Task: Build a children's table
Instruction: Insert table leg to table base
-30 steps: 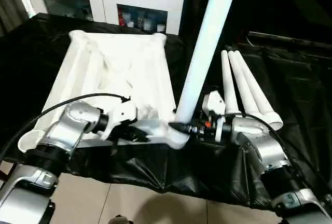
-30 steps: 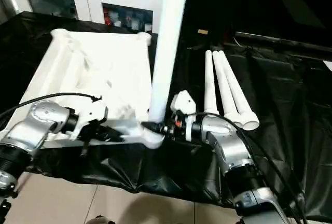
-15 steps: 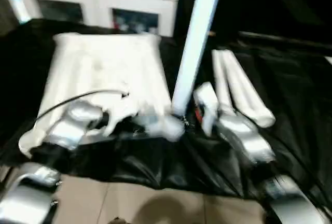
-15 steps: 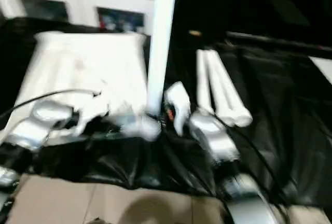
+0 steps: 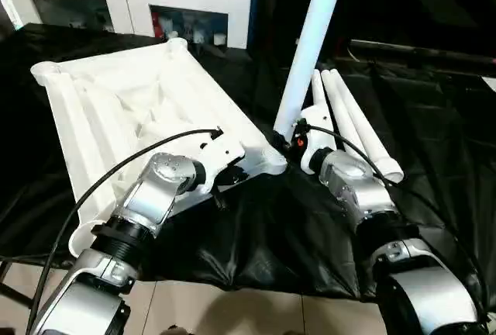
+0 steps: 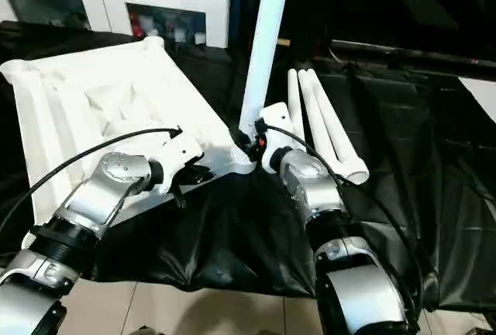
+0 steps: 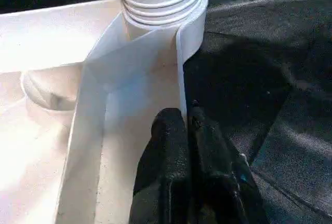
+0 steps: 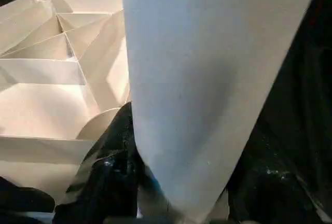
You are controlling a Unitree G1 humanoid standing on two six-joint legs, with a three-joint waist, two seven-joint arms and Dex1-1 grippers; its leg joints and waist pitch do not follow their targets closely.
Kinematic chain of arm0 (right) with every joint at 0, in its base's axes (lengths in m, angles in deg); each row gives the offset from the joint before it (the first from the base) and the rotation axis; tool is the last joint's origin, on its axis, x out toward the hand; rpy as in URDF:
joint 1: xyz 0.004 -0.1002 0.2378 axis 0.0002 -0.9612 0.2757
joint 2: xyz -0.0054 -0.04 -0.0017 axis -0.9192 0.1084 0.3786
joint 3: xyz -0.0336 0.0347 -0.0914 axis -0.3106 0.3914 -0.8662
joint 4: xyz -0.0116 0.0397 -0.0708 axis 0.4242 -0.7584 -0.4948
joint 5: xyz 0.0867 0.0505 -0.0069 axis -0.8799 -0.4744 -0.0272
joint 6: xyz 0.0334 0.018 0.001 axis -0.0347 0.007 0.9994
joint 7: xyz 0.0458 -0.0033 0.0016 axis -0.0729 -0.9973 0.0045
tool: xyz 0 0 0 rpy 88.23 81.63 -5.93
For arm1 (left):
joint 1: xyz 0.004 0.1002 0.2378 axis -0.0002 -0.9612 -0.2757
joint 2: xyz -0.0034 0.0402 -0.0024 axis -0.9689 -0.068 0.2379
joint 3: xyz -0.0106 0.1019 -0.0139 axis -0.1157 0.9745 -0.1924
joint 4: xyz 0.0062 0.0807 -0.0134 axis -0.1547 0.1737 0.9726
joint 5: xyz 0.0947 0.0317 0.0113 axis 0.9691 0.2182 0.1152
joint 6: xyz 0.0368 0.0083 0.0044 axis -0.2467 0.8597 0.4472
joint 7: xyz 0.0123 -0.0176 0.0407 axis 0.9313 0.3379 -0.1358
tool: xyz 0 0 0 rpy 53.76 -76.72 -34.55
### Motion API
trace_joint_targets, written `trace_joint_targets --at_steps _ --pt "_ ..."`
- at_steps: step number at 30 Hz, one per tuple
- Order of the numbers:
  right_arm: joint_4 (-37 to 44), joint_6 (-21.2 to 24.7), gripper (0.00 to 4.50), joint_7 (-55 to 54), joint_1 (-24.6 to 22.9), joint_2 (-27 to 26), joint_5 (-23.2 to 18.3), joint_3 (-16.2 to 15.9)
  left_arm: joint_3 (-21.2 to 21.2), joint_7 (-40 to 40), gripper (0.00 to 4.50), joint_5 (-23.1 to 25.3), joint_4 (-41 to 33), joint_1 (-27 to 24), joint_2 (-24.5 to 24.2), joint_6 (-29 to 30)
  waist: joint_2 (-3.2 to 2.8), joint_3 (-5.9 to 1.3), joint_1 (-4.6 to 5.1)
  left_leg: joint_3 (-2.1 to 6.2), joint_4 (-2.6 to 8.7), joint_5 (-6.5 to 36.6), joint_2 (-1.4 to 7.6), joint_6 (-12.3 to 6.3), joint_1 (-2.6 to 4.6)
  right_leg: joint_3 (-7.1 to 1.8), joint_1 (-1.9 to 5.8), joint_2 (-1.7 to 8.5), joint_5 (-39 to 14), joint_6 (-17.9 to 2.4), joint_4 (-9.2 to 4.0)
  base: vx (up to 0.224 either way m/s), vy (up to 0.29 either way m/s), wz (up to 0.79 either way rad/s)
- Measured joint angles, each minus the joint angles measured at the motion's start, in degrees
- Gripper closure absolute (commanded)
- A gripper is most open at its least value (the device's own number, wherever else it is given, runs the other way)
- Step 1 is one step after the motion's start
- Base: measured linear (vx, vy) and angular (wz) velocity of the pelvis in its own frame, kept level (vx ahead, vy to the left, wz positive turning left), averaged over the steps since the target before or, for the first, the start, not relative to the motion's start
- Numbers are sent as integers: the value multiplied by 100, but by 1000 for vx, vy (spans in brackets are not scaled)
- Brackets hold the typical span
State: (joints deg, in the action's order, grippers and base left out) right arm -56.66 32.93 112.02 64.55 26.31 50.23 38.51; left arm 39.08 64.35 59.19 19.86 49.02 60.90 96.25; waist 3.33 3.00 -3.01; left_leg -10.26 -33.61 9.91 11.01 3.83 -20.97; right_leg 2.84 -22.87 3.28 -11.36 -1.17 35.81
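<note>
The white table top point(image 5: 132, 110) lay ribbed side up on the black-covered worktop point(image 5: 434, 110), turned at an angle. One leg point(image 5: 310, 40) stood upright in its near corner socket point(image 7: 161, 6). The right pincer point(image 5: 288, 143) was clamped around that leg's base. The left pincer point(image 7: 188, 130), fingers pressed together, pinched the top's edge wall just beside the socket. Three spare legs point(image 5: 353, 122) lay side by side on the worktop to the right.

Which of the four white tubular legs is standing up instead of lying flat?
The white tubular leg in the right gripper, upright at the white plastic top's corner socket; the other three legs lie on the black cover.
</note>
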Motion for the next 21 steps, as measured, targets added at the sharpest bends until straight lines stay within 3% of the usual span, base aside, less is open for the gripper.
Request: trace_joint_targets --at_steps 7,8,10,12,14,21 --pt "-246 -84 264 -43 154 -107 55 16 5 27 450 56 -109 -11 -83 146 3 -2 81 1 -5 -1 0 2 1 -2 0 0 4 -4 0 0 0 0" --pt "-270 -110 229 -40 161 -117 57 16 6 43 450 55 -111 -11 -98 145 2 -2 86 2 -4 -1 0 2 2 -2 0 0 4 -4 0 0 0 0" --pt "-313 -123 229 -34 189 -136 64 17 5 71 450 51 -113 -10 -126 142 3 -2 101 2 -4 -1 0 2 1 -1 0 0 4 -4 0 0 0 0" --pt "-352 -138 187 1 212 -138 64 17 5 93 450 44 -115 -10 -144 140 5 -3 115 2 -4 -1 0 2 1 -2 0 0 4 -4 0 0 0 0" --pt "-459 -109 187 48 234 -152 95 10 8 121 450 35 -135 -10 -151 140 5 -2 110 3 -2 -1 0 2 -3 0 -3 0 4 -3 0 0 0 0" --pt "-544 -234 114 334 198 -138 167 25 45 267 450 -13 -265 -41 -277 136 5 3 98 1 6 -1 0 2 -19 1 -19 0 3 -3 -6 0 0 0"
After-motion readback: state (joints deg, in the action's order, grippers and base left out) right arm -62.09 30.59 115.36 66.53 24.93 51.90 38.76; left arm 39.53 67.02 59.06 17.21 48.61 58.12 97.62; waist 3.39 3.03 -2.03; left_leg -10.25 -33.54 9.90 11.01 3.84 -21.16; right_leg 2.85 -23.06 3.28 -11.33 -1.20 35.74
